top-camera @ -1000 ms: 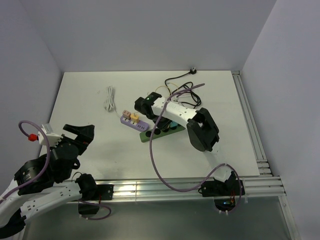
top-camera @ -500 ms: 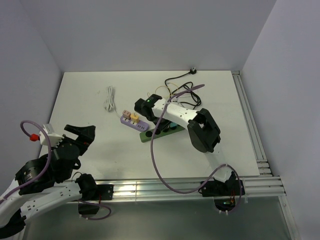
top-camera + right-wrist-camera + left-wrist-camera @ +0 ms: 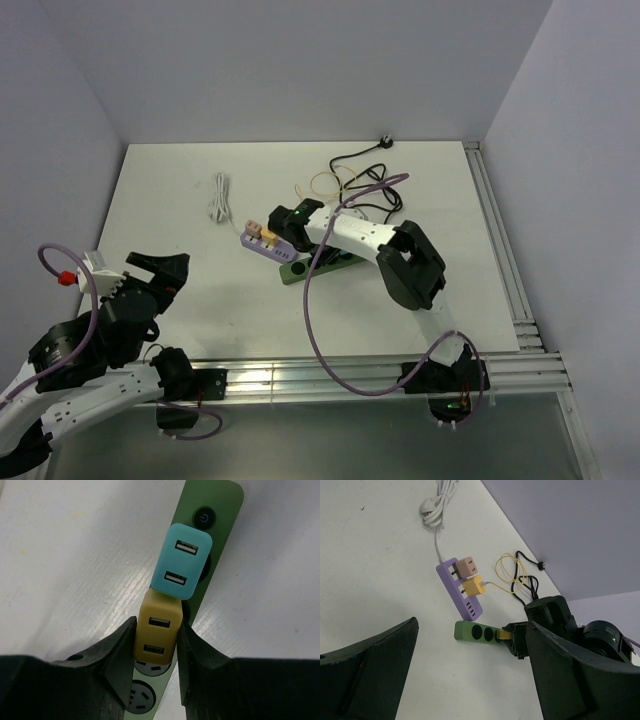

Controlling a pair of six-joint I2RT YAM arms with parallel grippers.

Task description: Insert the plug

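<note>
Starting at the right wrist view, a tan plug (image 3: 156, 636) with two USB ports is seen clamped by the right gripper (image 3: 157, 628). Its black fingers (image 3: 119, 652) are pressed against the plug's two long sides, so the jaws are closed on it. The plug is held over the green power strip (image 3: 216, 504), centred between the jaws with its port face turned up toward the camera. It is set directly against a teal plug (image 3: 183, 561), which sits on the same strip just below the round power button (image 3: 202, 517). How far the tan plug's prongs are seated in the socket cannot be told, since its body hides them. An uncovered socket (image 3: 134, 698) is seen on the strip on the other side of the tan plug.

From above, the right gripper is found near the middle of the table (image 3: 450, 200), stretched over the green strip. A purple power strip (image 3: 268, 247) lies just beside the green one, with a pink adapter (image 3: 252, 230) and a yellow adapter (image 3: 268, 237) plugged into it. A coiled white cable (image 3: 218, 197) lies to its left, and a black cable (image 3: 362, 160) and a thin yellow cable (image 3: 325, 183) are looped behind it.

The left gripper (image 3: 168, 273) is held at the near left, well apart from both strips, with its jaws spread wide and nothing between them.
</note>
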